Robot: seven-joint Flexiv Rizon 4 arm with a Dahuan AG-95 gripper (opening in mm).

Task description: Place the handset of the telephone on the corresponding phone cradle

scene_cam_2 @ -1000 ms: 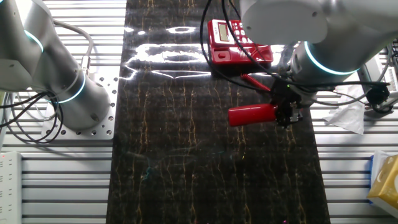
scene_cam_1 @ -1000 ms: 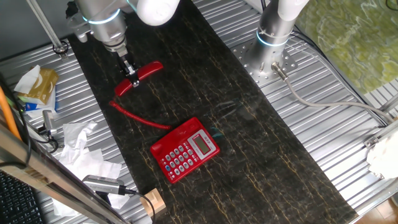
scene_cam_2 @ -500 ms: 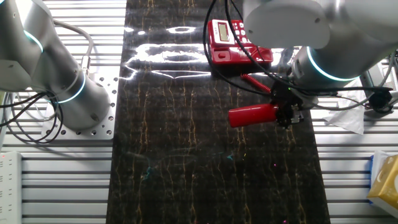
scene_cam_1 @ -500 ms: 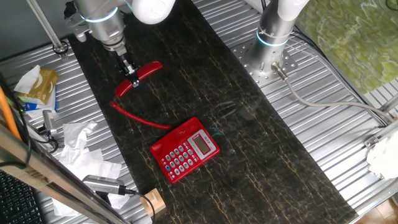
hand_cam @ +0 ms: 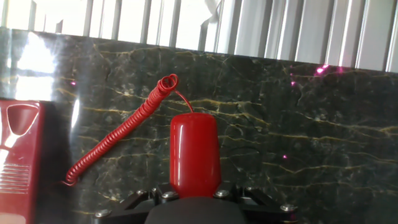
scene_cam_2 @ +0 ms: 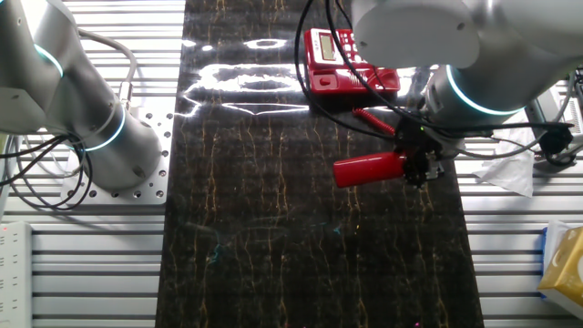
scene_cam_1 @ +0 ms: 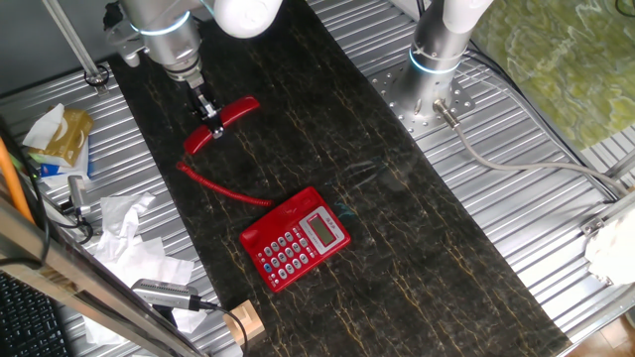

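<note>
Fingers point(scene_cam_1: 210, 121) clamped on handset point(scene_cam_1: 222, 123) | telephone point(scene_cam_1: 295, 238) apart — phone cradle point(hand_cam: 18, 152) empty

One handset point(scene_cam_1: 222, 122), one telephone point(scene_cam_1: 295, 238), one coiled cord point(hand_cam: 118, 132), two robot arms point(scene_cam_2: 77, 105), one gripper point(scene_cam_1: 210, 123), several crumpled papers point(scene_cam_1: 129, 238).

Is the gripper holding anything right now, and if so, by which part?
Yes. The gripper is shut on the handset, gripping it near the middle of its length. The coiled cord trails from its far end toward the telephone.
</note>
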